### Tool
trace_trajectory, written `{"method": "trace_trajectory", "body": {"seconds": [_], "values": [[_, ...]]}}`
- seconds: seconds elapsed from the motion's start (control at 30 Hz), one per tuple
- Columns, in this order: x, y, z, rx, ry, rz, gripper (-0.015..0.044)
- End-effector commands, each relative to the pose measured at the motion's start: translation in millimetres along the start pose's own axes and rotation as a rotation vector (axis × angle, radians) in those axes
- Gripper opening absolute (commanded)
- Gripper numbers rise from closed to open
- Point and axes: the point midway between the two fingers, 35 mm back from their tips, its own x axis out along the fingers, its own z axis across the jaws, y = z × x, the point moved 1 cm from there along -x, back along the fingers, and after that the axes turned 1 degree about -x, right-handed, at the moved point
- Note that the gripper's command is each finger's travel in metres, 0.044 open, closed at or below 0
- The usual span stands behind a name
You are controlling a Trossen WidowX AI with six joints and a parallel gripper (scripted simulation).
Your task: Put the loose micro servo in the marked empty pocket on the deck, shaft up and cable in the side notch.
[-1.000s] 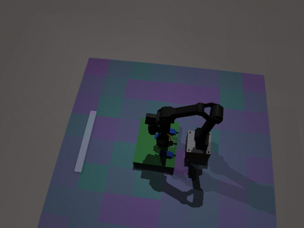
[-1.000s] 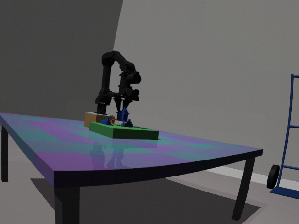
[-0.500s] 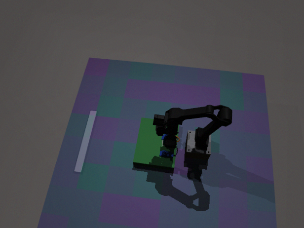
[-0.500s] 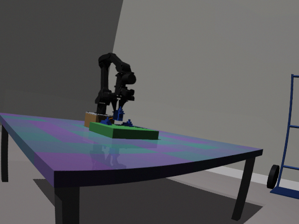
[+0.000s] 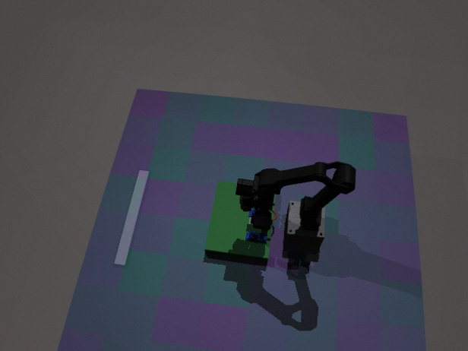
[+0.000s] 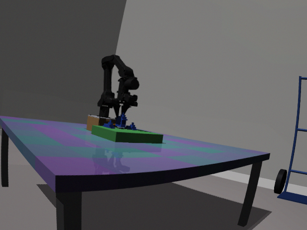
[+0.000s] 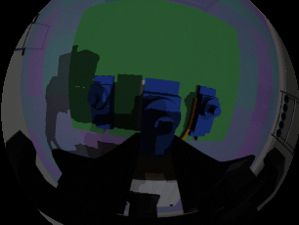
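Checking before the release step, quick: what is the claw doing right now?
Claw: closed on the small blue micro servo, held over the flat green deck.
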Motion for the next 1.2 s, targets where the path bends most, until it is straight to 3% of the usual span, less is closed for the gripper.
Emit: {"method": "trace_trajectory", "body": {"seconds": [0.0, 1.17], "values": [[1, 0, -1, -0.003, 0.005, -0.002, 0.0000], [31, 0, -1, -0.003, 0.005, -0.002, 0.0000]]}}
